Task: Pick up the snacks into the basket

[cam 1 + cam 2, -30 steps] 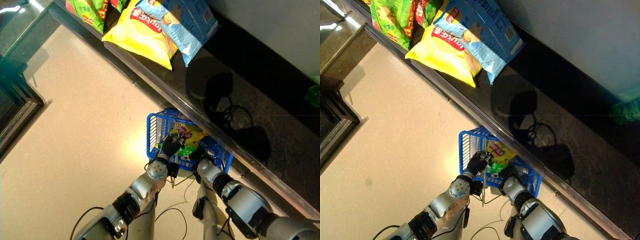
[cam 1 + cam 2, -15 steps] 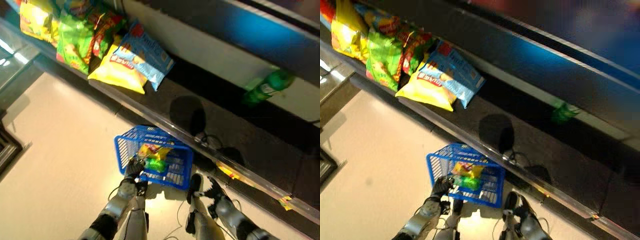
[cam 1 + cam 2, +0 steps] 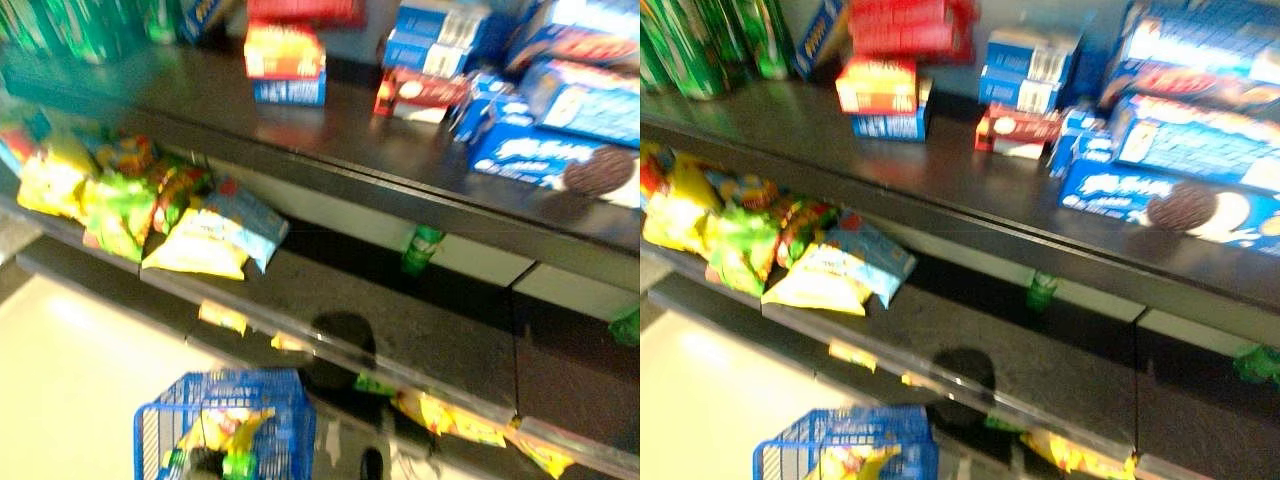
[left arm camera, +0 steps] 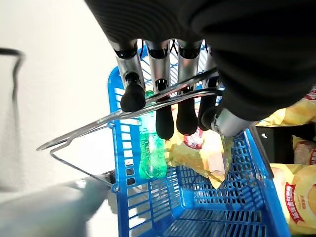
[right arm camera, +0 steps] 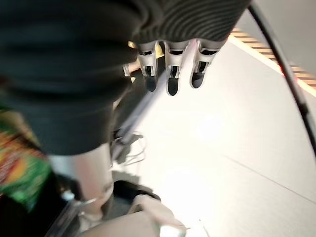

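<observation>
Left hand (image 4: 232,74) fingers (image 4: 164,118) curled round basket (image 4: 197,207) wire handle (image 4: 123,116), snacks (image 4: 202,155) inside

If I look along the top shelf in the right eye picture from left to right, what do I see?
Green bottles → red and blue boxes → white and blue box → blue cookie boxes.

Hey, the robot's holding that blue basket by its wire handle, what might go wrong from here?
The left hand hooks just the thin wire handle, so the blue basket might swing or slip. The green bottle and yellow chip bag inside lie loose and could shift if it tips.
</observation>
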